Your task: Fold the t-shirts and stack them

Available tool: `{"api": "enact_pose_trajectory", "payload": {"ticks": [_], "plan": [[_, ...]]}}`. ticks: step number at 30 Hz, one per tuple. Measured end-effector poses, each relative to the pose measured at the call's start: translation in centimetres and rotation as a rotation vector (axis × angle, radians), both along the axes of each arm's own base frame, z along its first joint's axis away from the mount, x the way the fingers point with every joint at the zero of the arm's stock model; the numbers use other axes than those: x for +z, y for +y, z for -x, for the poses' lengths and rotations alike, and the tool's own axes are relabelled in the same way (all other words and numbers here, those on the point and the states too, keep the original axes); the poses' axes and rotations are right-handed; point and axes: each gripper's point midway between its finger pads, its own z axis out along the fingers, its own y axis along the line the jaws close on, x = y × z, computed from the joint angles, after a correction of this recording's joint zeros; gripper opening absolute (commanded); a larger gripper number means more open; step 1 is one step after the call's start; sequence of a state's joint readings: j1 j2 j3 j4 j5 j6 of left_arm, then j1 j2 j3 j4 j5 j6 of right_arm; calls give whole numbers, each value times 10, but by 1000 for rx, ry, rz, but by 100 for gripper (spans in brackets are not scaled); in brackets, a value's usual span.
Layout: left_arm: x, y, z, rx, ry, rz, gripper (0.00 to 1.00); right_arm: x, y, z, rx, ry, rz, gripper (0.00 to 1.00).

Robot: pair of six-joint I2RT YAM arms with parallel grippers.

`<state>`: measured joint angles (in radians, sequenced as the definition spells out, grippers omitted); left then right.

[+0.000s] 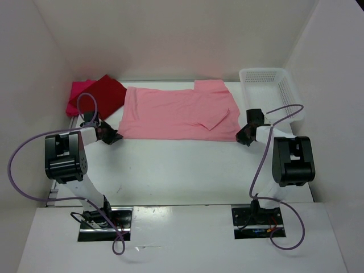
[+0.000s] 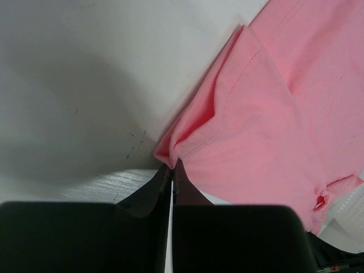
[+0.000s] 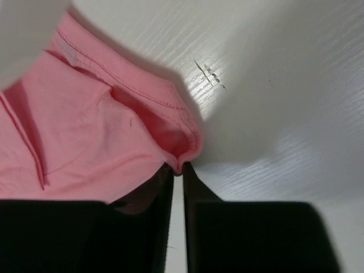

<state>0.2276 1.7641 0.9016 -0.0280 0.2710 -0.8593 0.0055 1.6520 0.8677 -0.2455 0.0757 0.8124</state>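
**White worktop, salmon shirt pinched at both near corners**

White walls close in the worktop point(image 1: 182, 170) on three sides. Across its far half, the light salmon-pink t-shirt point(image 1: 176, 114) lies spread flat, with one small flap turned over near its right side. The white mesh basket point(image 1: 261, 71) stands just right of that shirt's far corner. Left of the shirt lies the dark red t-shirt point(image 1: 105, 94), overlapping the magenta t-shirt point(image 1: 77, 91) in the far left corner.

Only the overhead view shows this layout, and there the tool tips are too small to read. The wrist views settle it. The left tool point(image 1: 112, 136) is clenched tight on the salmon shirt's near-left corner, its fingers point(image 2: 151, 196) almost touching. The right tool point(image 1: 242, 135) grips the stitched hem at the near-right corner, with its fingers point(image 3: 196, 190) shut.
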Motion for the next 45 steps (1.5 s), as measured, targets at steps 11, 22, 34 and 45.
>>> {"api": "enact_pose_trajectory", "payload": {"ticks": [11, 22, 34, 45], "plan": [[26, 2, 23, -22, -25, -47, 0, 19, 0, 31, -19, -28, -47, 0], [32, 26, 110, 85, 77, 15, 0, 64, 24, 106, -36, -47, -200, 0], [48, 14, 135, 88, 115, 33, 94, 107, 55, 155, 4, -36, -264, 49], [86, -34, 85, -136, -97, -52, 54, 82, 95, 110, 230, -24, -231, 5]]}}
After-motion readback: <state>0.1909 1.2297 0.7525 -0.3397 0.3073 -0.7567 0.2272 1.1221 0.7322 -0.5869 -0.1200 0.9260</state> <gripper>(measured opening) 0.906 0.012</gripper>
